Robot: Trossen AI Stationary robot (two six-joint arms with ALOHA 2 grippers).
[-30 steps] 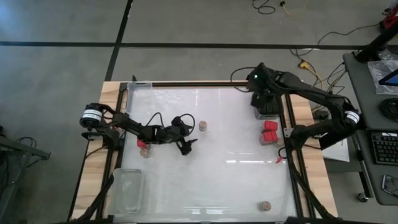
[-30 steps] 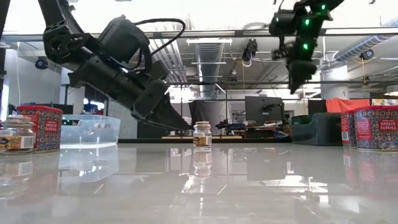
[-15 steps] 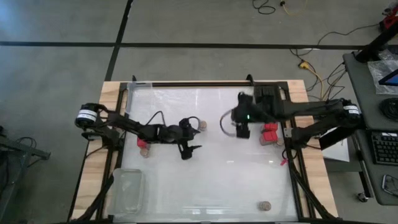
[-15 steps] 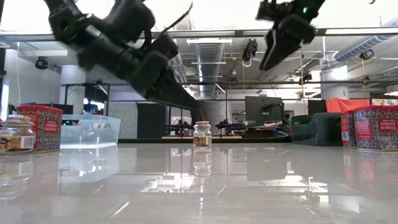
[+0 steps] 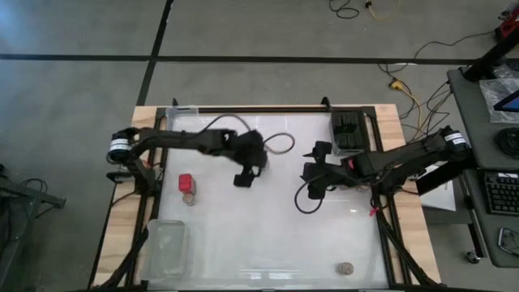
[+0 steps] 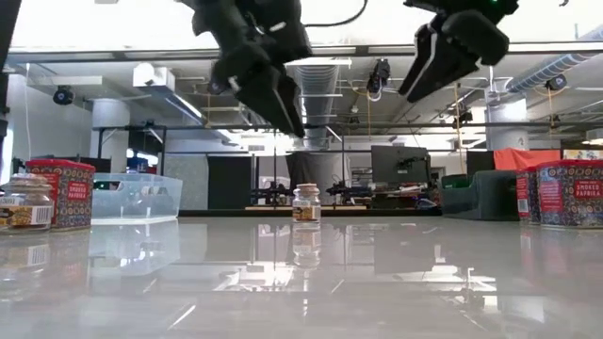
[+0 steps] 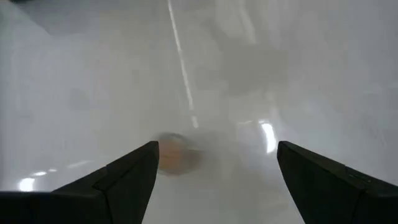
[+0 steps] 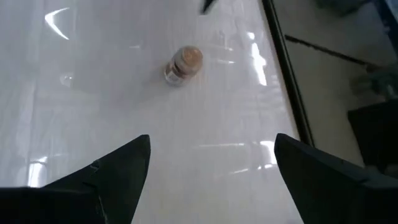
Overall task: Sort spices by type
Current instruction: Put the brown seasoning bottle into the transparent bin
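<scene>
My left gripper (image 5: 243, 177) hangs open above the table's middle, and the left wrist view shows a blurred tan-topped jar (image 7: 177, 155) below, between its fingers (image 7: 214, 162). That jar stands upright (image 6: 305, 202), with the left gripper (image 6: 292, 122) well above it. My right gripper (image 5: 310, 185) is open too, raised right of centre (image 6: 419, 80). Its wrist view shows a tan-topped jar (image 8: 183, 62) standing ahead of it. A red spice (image 5: 186, 181) and a tan jar (image 5: 188, 197) stand at the left. Black boxes (image 5: 349, 130) sit far right, and another tan jar (image 5: 346, 267) sits near right.
A clear tray (image 5: 166, 247) lies at the near left corner. Red tins (image 6: 565, 193) stand by the right edge, partly under the right arm. The table's dark side rail (image 8: 286, 81) runs past the jar in the right wrist view. Cables trail from both arms.
My left gripper has risen and swung toward the far edge and right, ending over the middle tan jar. My right gripper has left the black boxes at the far right and travelled toward the table's middle and near side. No spice has moved.
</scene>
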